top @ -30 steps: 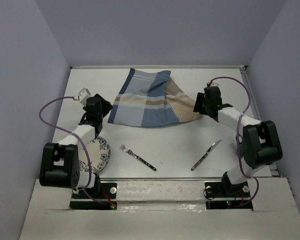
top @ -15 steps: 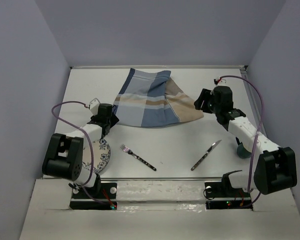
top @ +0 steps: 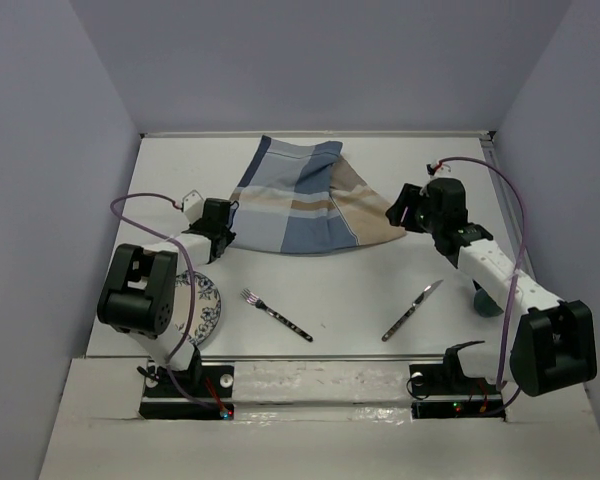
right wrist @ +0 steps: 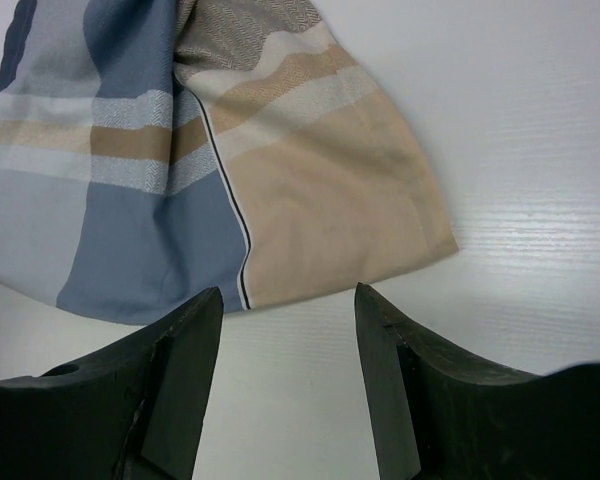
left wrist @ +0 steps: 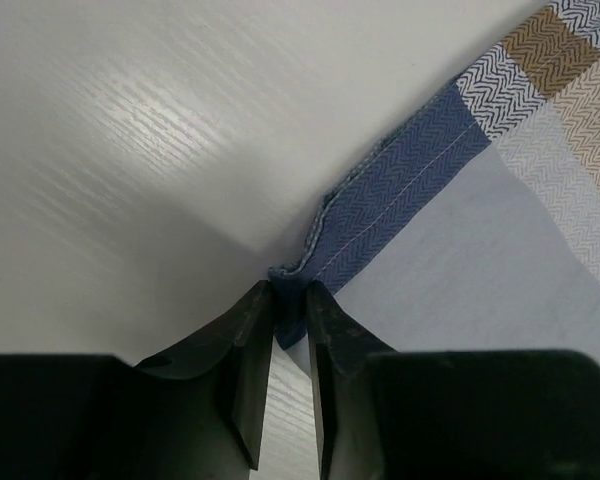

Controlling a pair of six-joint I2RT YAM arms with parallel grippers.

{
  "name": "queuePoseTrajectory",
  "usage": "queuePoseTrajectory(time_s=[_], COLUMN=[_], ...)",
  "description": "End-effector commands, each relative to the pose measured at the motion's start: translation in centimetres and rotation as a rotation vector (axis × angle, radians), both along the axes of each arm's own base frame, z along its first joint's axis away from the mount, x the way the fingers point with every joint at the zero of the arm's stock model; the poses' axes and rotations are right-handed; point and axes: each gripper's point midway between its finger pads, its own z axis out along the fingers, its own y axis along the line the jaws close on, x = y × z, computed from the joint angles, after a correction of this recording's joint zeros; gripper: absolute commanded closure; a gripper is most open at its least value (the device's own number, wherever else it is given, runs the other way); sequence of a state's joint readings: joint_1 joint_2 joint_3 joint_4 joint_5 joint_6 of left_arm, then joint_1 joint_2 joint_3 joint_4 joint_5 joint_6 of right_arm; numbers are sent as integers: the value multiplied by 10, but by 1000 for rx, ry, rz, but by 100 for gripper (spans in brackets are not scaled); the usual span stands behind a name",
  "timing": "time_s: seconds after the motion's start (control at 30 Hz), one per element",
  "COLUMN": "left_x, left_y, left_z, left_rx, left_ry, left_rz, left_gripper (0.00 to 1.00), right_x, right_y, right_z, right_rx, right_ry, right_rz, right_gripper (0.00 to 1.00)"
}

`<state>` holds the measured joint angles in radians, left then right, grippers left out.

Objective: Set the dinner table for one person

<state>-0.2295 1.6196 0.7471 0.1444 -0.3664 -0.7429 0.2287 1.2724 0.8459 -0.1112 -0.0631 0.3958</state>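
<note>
The left hand (left wrist: 288,312) has its fingers drawn narrow on the very tip of the plaid cloth's (left wrist: 500,250) blue hemmed corner. It is a thin bite, with only the corner's point between the pads. On a pull from here that tip could slip free and the cloth would fall back in a heap. The hand also sits low against the desk (left wrist: 130,150), so it could scrape the surface as it drags. A bulky joint of the left arm covers part of the patterned plate (top: 204,305) at the near left, and a backward pull might nudge that plate.

On the right, the right hand (right wrist: 285,300) stands wide and holds nothing, its 2 fingers raised and just short of the cloth's tan corner. Closing where it is, I judge, would catch air. If only 1 hand lifts, the cloth is likely to swing and bunch rather than spread.

The white desk fills the whole floor of the scene, and the cloth lies rumpled at its far middle. A fork (top: 276,313) lies in the near middle and a knife (top: 412,311) to its right, both well apart from the cloth — yet both lie on the ground where a spread cloth would probably land. A small dark thing (top: 484,300) beside the right arm is too hidden to name.
</note>
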Motion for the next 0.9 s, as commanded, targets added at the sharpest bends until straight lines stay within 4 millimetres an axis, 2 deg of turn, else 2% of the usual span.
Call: queuePoseTrajectory(time_s=[0.0,0.07,0.13,0.17,0.23,0.27,0.33,0.37,0.47,0.53,0.57,0.67,0.8,0.87], left_x=[3,5,5,6,5,5,8,8,4,-1,-3,-11,-18,-18], left_y=[7,8,6,5,2,-1,-11,-15,-24,-26,-27,-26,-27,-29], left_z=[-3,-3,-3,1,5,11,28,34,52,55,65,67,76,76], left_rx=[49,56,53,54,48,48,52,57,72,62,52,41,8,5], left_ry=[25,24,21,9,-13,-33,-90,-106,-165,-197,-233,-276,-333,-336], left_rz=[31,32,21,16,0,-17,-55,-69,-94,-103,-107,-109,-120,-130], left_gripper=[70,71,79,86,95,100,100,100,100,100,100,100,100,100], right_x=[2,3,4,6,10,12,16,17,19,17,16,15,28,32], right_y=[5,4,1,1,-4,-6,-16,-19,-29,-39,-41,-46,-47,-41], right_z=[17,14,8,-1,-12,-24,-42,-42,-60,-72,-77,-97,-107,-107], right_rx=[28,23,12,5,-18,-31,-73,-79,-117,-140,-145,-159,-131,-91], right_ry=[-63,-58,-45,-21,5,36,76,73,113,141,151,198,222,219], right_rz=[17,13,-3,-12,-39,-50,-106,-121,-177,-236,-250,-287,-319,-318], right_gripper=[39,38,38,37,36,30,26,26,27,29,29,30,31,32])
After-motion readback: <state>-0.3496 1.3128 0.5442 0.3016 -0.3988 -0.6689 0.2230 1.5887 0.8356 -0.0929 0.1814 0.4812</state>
